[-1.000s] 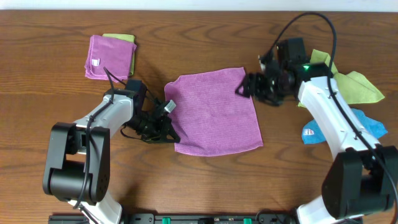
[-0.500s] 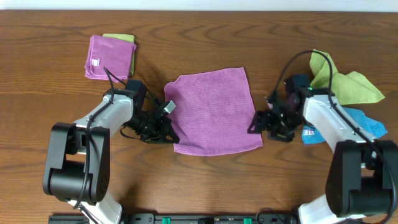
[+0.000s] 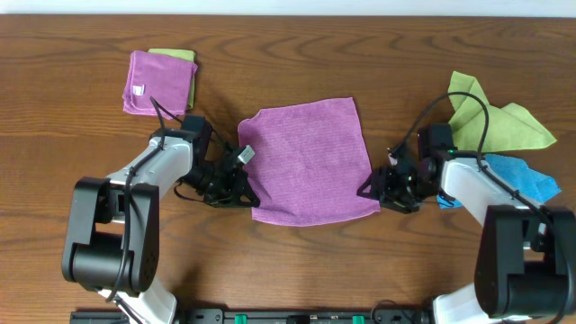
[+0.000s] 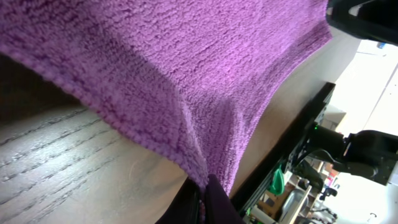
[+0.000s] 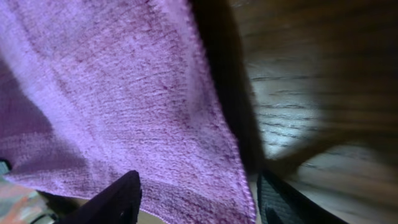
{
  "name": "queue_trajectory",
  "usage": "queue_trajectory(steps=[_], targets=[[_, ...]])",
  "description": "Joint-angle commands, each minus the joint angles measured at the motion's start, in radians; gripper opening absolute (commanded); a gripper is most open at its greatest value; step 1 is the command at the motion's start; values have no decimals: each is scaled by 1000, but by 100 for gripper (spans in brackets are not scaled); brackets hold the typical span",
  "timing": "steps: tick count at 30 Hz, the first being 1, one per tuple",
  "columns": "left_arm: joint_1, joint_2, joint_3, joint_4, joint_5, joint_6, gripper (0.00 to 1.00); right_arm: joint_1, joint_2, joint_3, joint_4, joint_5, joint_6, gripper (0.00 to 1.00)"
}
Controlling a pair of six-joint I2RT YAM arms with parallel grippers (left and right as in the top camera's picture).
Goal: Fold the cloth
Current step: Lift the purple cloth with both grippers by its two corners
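A purple cloth (image 3: 310, 162) lies spread flat in the middle of the wooden counter (image 3: 288, 261), roughly square and unfolded, its far edge toward the back of the counter and its near edge toward the robot.

The left fingers (image 3: 243, 193) sit low at the cloth's near left corner. In the left wrist view they are clenched on that corner: the fabric (image 4: 186, 74) is drawn up into a ridge that runs down into the pinch between the two dark tips (image 4: 214, 202), and the rest of the edge rests on the wood.

The right fingers (image 3: 367, 186) are at the near right corner, down close to the counter. The right wrist view shows them spread apart and released, one tip (image 5: 115, 202) over the cloth and the other (image 5: 286, 199) over bare wood. The cloth's right edge (image 5: 211, 124) runs between them and is not gripped. Whether either tip touches the fabric cannot be told.

At the far left of the counter, well apart from the spread cloth, a folded purple cloth (image 3: 153, 85) lies on top of a folded green one (image 3: 178, 55). On the right side, a crumpled green cloth (image 3: 504, 121) and a blue cloth (image 3: 522, 175) lie together behind the right arm.
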Motion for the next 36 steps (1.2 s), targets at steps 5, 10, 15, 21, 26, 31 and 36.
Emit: queue_trajectory(steps=[5,10,15,21,26,31,36], targets=[[3,3,-2,-7,45,14,6,49,14,-30,14,14,31,3],[3,-6,-2,-17,45,31,6,50,-3,-30,15,21,23,1],[4,-91,-2,-89,26,64,6,52,-112,-30,-65,44,7,1],[3,-220,-2,-167,14,38,6,52,-264,-30,-164,42,4,1],[3,-303,-2,-100,-46,-83,6,52,-304,-30,-110,42,10,2],[3,-319,-2,58,-139,-243,6,52,-304,-30,107,77,64,1],[2,-319,-2,166,-198,-320,6,59,-285,-30,280,103,115,1]])
